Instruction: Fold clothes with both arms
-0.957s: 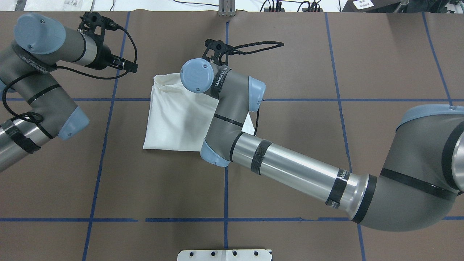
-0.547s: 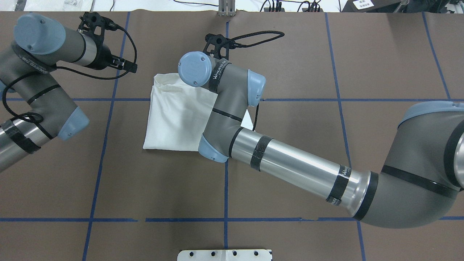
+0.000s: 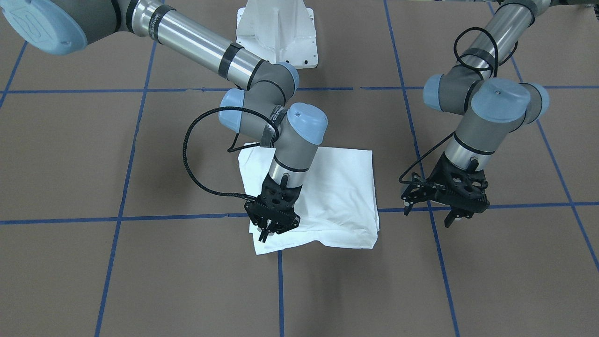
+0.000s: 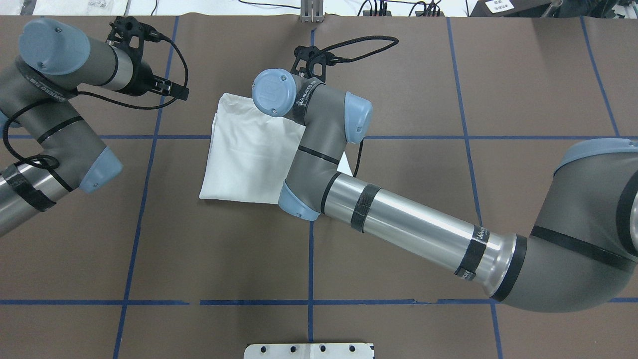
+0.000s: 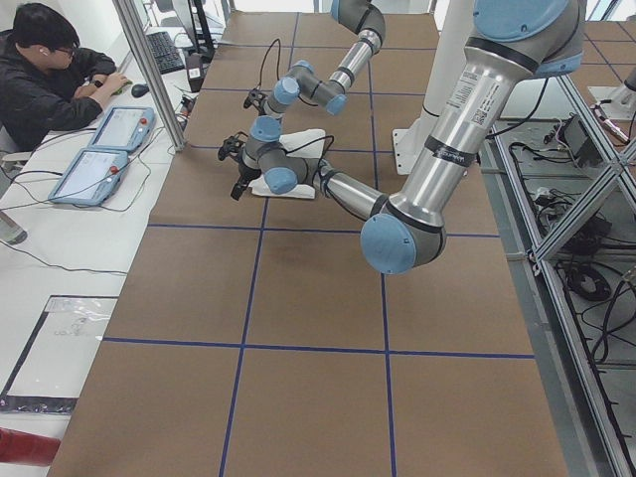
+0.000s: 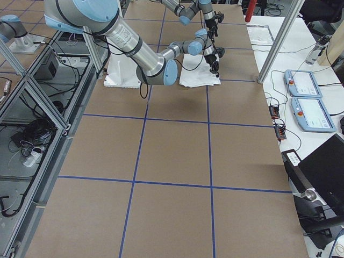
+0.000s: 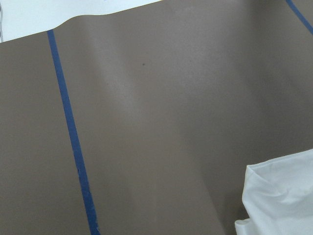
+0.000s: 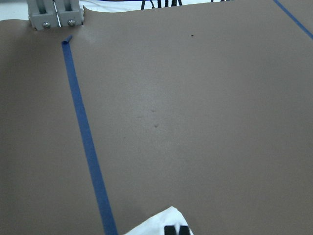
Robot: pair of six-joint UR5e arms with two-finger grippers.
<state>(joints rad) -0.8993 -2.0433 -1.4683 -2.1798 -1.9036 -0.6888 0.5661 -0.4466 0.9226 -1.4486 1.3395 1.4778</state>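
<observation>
White shirt (image 3: 337, 187), folded into a rough square, lies on the brown desk (image 3: 140, 262) over a blue tape line. The right fingers (image 8: 170, 230) pinch together on its far corner. The left fingers (image 3: 449, 219) hang spread and empty, clear of its side.

Overhead and front cameras look steeply down from opposite sides, both showing the white shirt (image 4: 244, 159).

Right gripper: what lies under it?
A corner of the folded white shirt, lying on the brown table. The right gripper has its fingertips close together at the cloth. The gripper body hides how much cloth they pinch.
</observation>
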